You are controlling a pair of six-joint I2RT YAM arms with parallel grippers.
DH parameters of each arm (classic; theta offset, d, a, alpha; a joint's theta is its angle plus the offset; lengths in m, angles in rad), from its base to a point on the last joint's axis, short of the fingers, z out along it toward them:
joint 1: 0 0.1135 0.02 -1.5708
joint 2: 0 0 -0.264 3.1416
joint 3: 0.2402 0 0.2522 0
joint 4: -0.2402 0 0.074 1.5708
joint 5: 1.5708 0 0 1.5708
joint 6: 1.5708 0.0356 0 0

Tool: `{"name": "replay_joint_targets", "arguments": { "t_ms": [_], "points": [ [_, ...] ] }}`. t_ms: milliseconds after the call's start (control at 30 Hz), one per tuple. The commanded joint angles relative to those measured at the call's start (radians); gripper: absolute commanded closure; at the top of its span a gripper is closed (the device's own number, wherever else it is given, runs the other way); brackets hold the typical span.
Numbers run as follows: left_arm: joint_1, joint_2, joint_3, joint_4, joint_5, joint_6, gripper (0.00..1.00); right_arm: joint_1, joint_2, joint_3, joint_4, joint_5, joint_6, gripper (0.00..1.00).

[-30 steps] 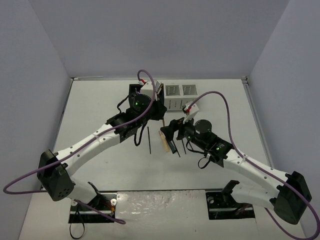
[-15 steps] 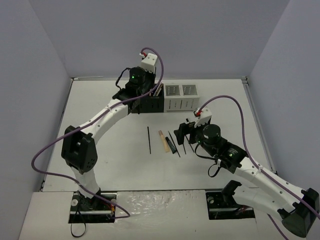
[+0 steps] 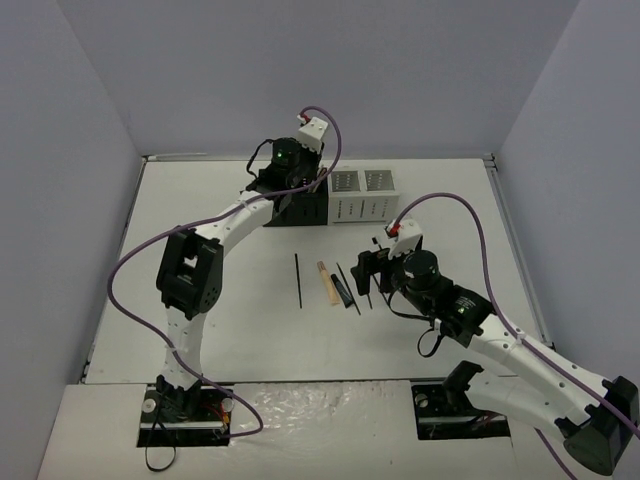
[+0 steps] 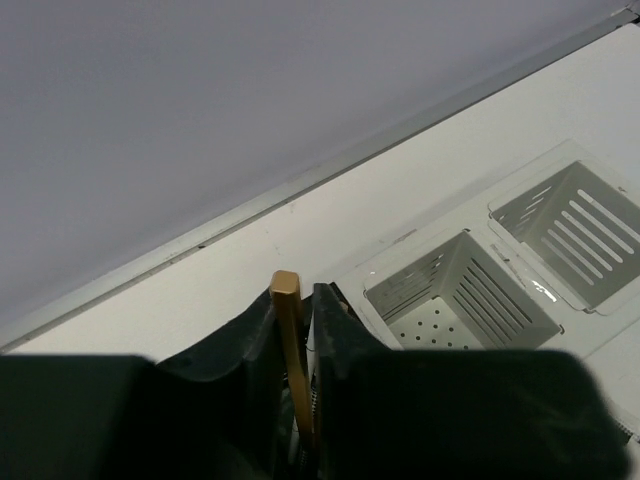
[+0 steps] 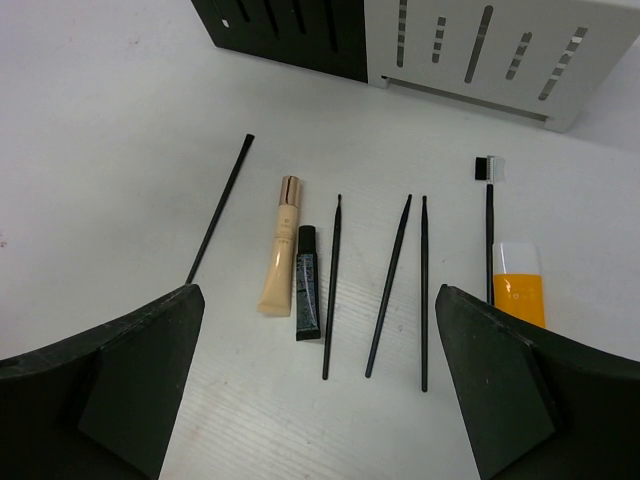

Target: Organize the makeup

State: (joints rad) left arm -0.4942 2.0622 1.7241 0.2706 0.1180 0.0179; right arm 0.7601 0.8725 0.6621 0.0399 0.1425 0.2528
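My left gripper (image 4: 297, 305) is shut on a tan wooden pencil (image 4: 289, 340) that stands up between its jaws. In the top view it (image 3: 300, 188) hangs over the black organizer (image 3: 303, 208); whether the pencil's lower end is in a slot is hidden. My right gripper (image 5: 320, 390) is open and empty, hovering above the makeup row (image 3: 370, 272). Under it lie a long black pencil (image 5: 220, 208), a tan tube (image 5: 279, 250), a small black tube (image 5: 307, 282), three thin black brushes (image 5: 389, 285), a comb-headed brush (image 5: 489, 230) and a flat orange tube (image 5: 520, 288).
The white slotted organizer (image 3: 362, 194) stands right of the black one at the back; its open compartments (image 4: 462, 292) show in the left wrist view. The black organizer (image 5: 290, 30) and the white one (image 5: 500, 50) sit just beyond the makeup row. Walls enclose the table.
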Motion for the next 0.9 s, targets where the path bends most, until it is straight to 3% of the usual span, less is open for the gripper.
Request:
{"name": "replay_joint_targets", "arguments": {
  "t_ms": [0, 200, 333, 400, 567, 700, 867],
  "points": [
    [0.012, -0.047, 0.044, 0.096, 0.017, -0.007, 0.77, -0.004, 0.023, 0.018, 0.040, 0.023, 0.008, 0.02],
    [0.016, -0.105, 0.008, 0.088, 0.000, -0.006, 0.46, -0.002, 0.042, 0.021, 0.026, 0.025, 0.016, 0.04],
    [0.016, -0.220, -0.033, 0.054, -0.036, -0.058, 0.34, -0.002, 0.065, 0.030, 0.005, 0.016, 0.036, 0.09],
    [0.016, -0.327, -0.058, -0.036, -0.079, -0.091, 0.19, -0.004, 0.099, 0.037, -0.008, 0.019, 0.053, 0.14],
    [0.021, -0.555, -0.131, -0.329, -0.221, -0.149, 0.04, -0.010, 0.174, 0.028, -0.021, 0.020, 0.096, 0.28],
    [0.027, -0.767, -0.260, -0.543, -0.299, -0.183, 0.03, -0.026, 0.236, 0.018, -0.021, 0.027, 0.119, 0.40],
    [0.034, -1.009, -0.494, -0.709, -0.297, -0.255, 0.03, -0.073, 0.301, 0.022, -0.023, 0.018, 0.142, 0.46]
  ]
}}
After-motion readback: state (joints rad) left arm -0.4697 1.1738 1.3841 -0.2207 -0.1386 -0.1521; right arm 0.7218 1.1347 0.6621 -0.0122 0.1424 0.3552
